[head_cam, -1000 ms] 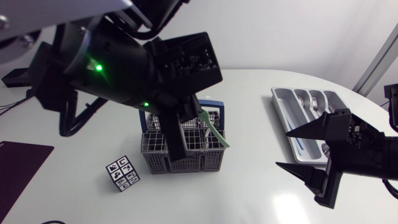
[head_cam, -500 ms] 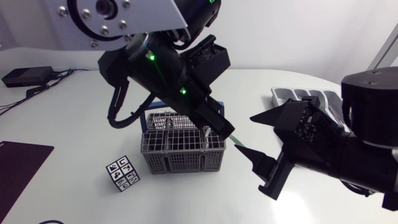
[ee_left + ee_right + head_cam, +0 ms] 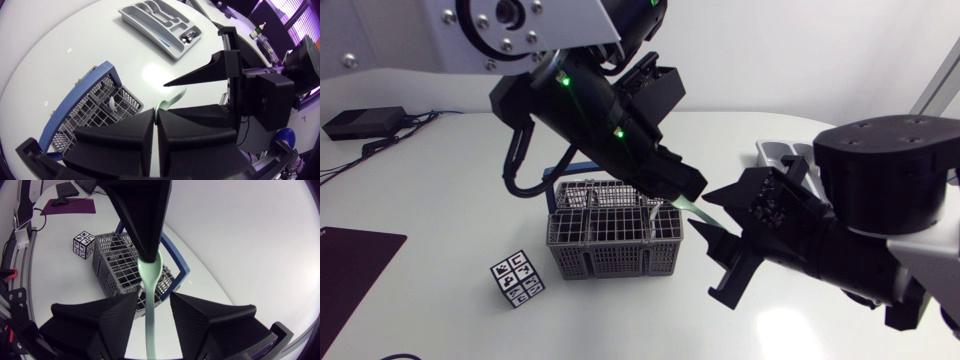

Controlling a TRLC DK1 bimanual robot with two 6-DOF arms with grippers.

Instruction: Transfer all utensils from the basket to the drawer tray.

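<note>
A pale green spoon (image 3: 696,208) hangs in the air just right of the grey wire basket (image 3: 610,250). My left gripper (image 3: 684,192) is shut on its bowl end (image 3: 150,271). The handle runs down between the fingers of my right gripper (image 3: 154,296), which stands open with a narrow gap on each side. In the left wrist view the spoon (image 3: 172,97) sticks out past my shut left gripper (image 3: 156,114) toward the right gripper (image 3: 167,96). The grey drawer tray (image 3: 775,155) lies at the far right, partly hidden by my right arm, and holds some utensils (image 3: 190,35).
The basket (image 3: 90,107) has a blue handle and more utensils inside. A small cube with black-and-white markers (image 3: 517,279) stands left of it. A dark purple mat (image 3: 345,270) lies at the left edge, and a black box (image 3: 360,122) sits at the far left.
My left arm lowered the green spoon a little and swung it right. My right arm came in from the right, and its fingers narrowed around the handle.
</note>
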